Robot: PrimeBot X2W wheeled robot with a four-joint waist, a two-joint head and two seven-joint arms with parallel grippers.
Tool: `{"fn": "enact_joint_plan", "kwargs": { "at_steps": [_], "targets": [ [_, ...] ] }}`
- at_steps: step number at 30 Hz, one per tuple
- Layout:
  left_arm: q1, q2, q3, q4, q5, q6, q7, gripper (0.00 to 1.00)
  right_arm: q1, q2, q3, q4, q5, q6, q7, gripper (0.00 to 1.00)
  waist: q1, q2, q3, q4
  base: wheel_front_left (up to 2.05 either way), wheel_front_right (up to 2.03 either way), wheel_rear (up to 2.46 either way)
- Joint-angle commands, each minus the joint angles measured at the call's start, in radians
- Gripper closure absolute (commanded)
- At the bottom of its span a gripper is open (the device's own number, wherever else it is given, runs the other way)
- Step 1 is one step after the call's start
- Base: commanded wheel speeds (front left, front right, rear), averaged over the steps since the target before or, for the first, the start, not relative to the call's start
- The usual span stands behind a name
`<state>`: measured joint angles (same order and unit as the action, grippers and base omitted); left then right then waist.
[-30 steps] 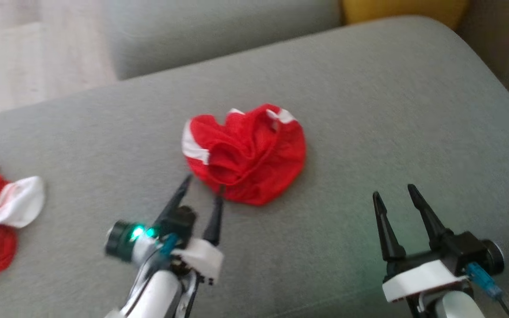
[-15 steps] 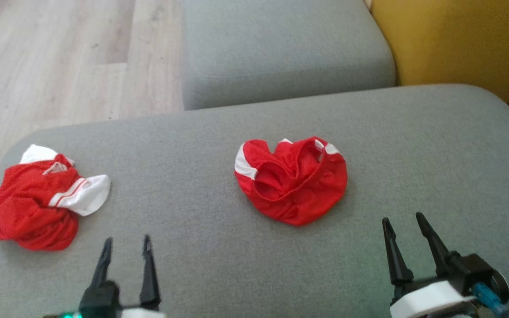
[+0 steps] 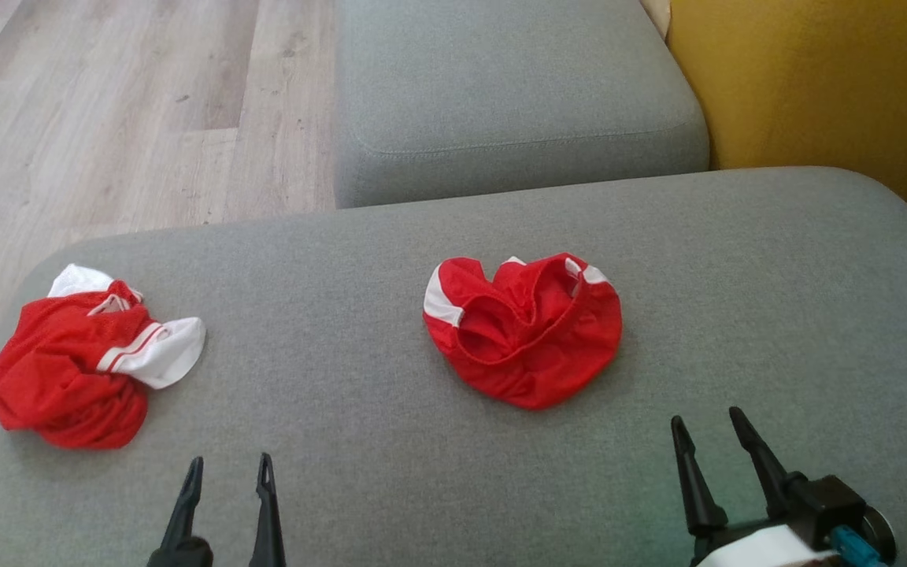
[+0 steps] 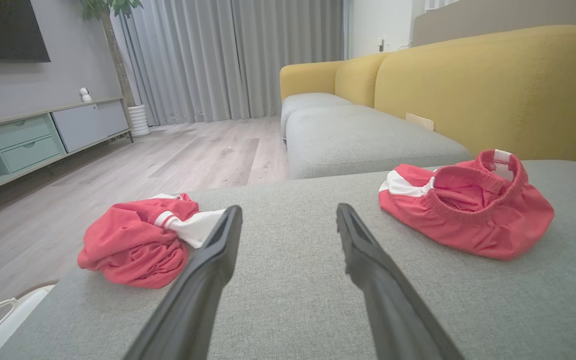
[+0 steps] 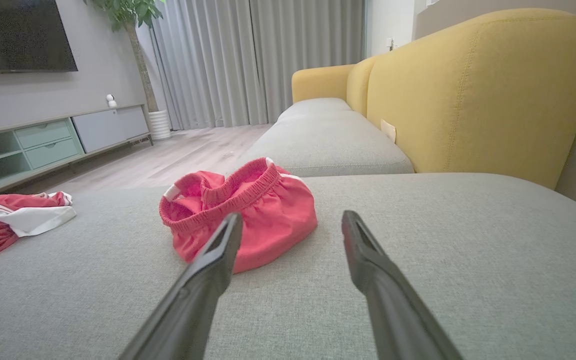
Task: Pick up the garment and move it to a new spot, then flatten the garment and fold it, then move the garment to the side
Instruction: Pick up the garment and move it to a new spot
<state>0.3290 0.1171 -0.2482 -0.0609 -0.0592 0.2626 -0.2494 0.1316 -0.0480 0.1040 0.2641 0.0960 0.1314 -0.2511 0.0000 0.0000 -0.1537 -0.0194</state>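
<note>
Plainly, my left hand (image 3: 230, 459) and right hand (image 3: 704, 416) hung open, empty; I judged pinching the shorts (image 3: 571, 358) by the waistband (image 3: 501, 358) best.

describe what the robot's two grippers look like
The left gripper and the right gripper each have two long, slim black fingers tapering to points. Behind the right one sit a white housing, a black block and a small blue plug.
</note>
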Motion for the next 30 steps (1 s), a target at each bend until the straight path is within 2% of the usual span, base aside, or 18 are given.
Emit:
{"fn": "enact_joint_plan", "kwargs": {
  "at_steps": [1, 14, 30],
  "targets": [
    [-0.032, -0.013, 0.032, -0.028, 0.011, -0.004, -0.012, 0.0, -0.039, -0.002, 0.028, -0.028, 0.004, -0.001, -0.011, 0.0, 0.0, 0.0, 0.001, 0.001, 0.0, 0.0, 0.0],
    [-0.054, -0.035, 0.022, 0.003, 0.039, -0.018, -0.012, 0.0, -0.046, -0.007, 0.049, -0.025, 0.012, -0.001, -0.011, 0.0, 0.0, 0.0, -0.004, 0.001, 0.0, 0.0, 0.0],
    [-0.073, -0.038, 0.017, 0.025, 0.055, -0.011, -0.012, 0.0, -0.044, -0.006, 0.044, -0.026, 0.011, -0.001, -0.011, 0.0, 0.0, 0.0, -0.007, 0.008, 0.0, 0.0, 0.0]
  ]
}}
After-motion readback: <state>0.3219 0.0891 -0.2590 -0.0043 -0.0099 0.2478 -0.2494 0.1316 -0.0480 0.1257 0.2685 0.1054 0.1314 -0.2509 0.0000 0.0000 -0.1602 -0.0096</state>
